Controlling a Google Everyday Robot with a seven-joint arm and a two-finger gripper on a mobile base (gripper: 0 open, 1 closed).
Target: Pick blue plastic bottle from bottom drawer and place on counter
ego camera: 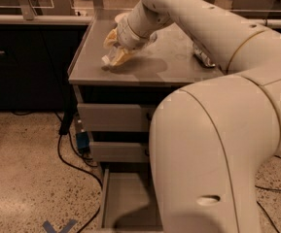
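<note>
My gripper (pixel 114 54) is low over the front left part of the grey counter (pixel 179 62). It is opening around the blue plastic bottle (pixel 109 58), a slim pale bottle whose white-capped end points at the counter's front left and touches or nearly touches the surface. The bottom drawer (pixel 130 198) is pulled open near the floor. The part of its flat grey floor that I can see is bare, and my arm hides its right side.
A crushed silver can (pixel 203 56) lies on the right of the counter. Two closed drawer fronts (pixel 113 118) sit above the open drawer. A long worktop with dark fronts (pixel 33 19) runs on the left. Black cables (pixel 64 152) trail on the floor. My bulky arm fills the right.
</note>
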